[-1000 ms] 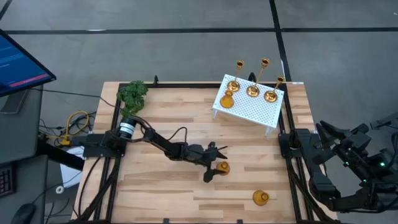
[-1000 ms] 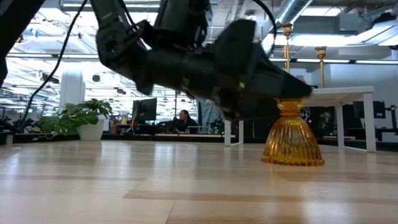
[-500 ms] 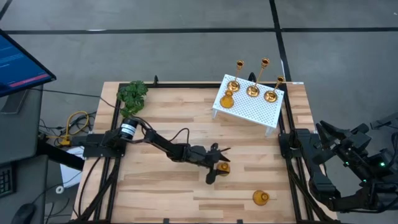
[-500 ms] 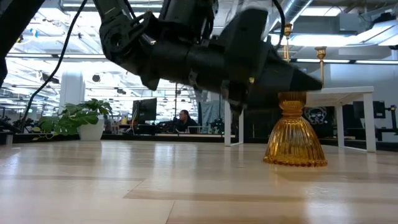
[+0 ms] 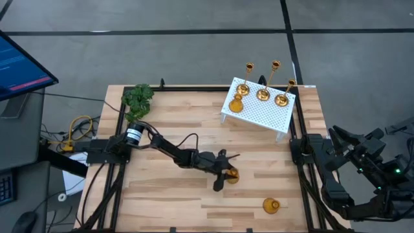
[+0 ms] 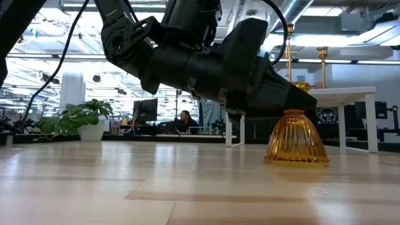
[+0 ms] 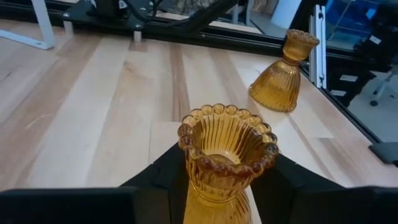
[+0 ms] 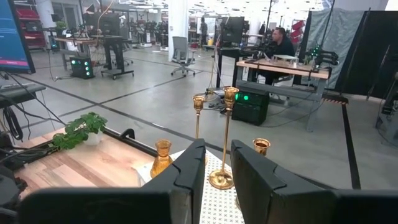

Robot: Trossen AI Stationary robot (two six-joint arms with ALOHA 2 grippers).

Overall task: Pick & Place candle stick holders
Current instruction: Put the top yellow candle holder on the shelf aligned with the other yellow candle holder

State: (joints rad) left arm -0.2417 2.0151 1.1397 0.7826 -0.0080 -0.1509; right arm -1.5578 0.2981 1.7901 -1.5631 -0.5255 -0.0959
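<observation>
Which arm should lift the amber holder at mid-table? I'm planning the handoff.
Left. The left gripper already straddles that amber holder, a finger on each side. The right gripper is parked off the table's right edge.

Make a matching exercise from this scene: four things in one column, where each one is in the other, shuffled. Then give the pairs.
Things:
1. left gripper
2. right gripper
3. green plant
4. tall brass candlesticks

Places:
A. on the white perforated stand
B. far left corner of the table
C. around an amber holder mid-table
D. parked off the table's right edge

Pairs: 1-C, 2-D, 3-B, 4-A
</observation>
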